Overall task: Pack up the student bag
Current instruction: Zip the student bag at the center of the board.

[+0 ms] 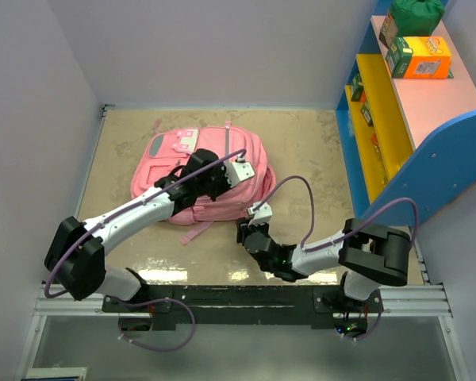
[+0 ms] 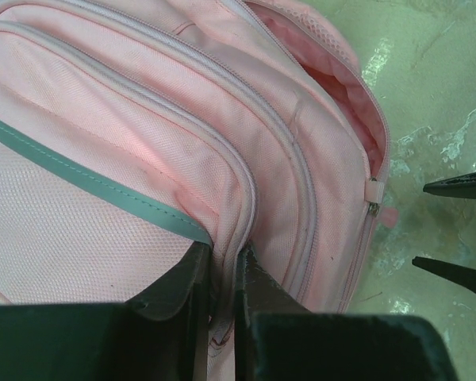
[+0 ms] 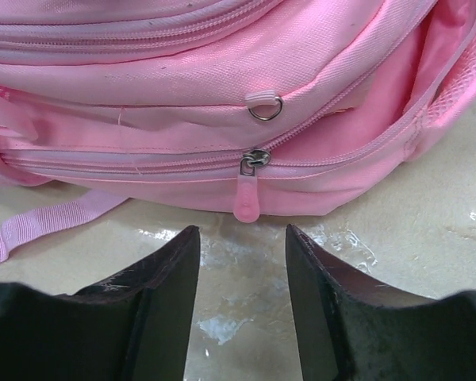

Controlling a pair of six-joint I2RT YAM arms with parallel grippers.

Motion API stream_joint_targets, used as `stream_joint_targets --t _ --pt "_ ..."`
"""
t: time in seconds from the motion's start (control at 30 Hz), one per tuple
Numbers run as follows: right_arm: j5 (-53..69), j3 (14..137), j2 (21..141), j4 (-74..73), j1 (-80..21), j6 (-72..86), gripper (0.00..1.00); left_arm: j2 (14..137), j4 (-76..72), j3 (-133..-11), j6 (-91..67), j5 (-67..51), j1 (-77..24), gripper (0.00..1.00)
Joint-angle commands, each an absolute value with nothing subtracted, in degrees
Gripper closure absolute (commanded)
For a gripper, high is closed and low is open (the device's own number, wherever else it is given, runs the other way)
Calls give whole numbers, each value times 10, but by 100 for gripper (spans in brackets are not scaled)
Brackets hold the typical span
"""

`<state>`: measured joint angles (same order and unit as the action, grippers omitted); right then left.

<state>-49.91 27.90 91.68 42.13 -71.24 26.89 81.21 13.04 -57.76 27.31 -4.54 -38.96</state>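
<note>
pink fabric student bag [image 1: 222, 151], laid flat on tan table [image 1: 309, 143], left of centre; main zip partly undone at its right side. left gripper [image 2: 224, 252] clenched on a fold of the front seam. right gripper [image 3: 242, 234] released, jaws spread just near of the zip pull [image 3: 247, 198]. step judged: opening the bag; next, pull to be pinched squarely and drawn along its track.
</note>
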Motion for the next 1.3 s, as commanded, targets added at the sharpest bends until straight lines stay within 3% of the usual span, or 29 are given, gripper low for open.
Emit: stream_joint_targets --t 0.0,0.17,0.37,0.57,0.7,1.27 --pt "-528 311 946 448 -714 252 48 797 133 -595 258 -36 -378 100" --pt "-530 339 976 444 -704 249 47 785 139 -591 261 -41 -377 100" --pt "-518 343 988 446 -679 249 55 772 141 -576 265 -40 -375 100" --pt "-498 323 972 452 -661 238 76 769 140 -570 266 -47 -372 100" --pt "-483 319 964 453 -660 219 99 770 140 -570 266 -54 -372 100" --pt "-504 269 889 432 -653 228 100 766 136 -546 278 -47 -372 100"
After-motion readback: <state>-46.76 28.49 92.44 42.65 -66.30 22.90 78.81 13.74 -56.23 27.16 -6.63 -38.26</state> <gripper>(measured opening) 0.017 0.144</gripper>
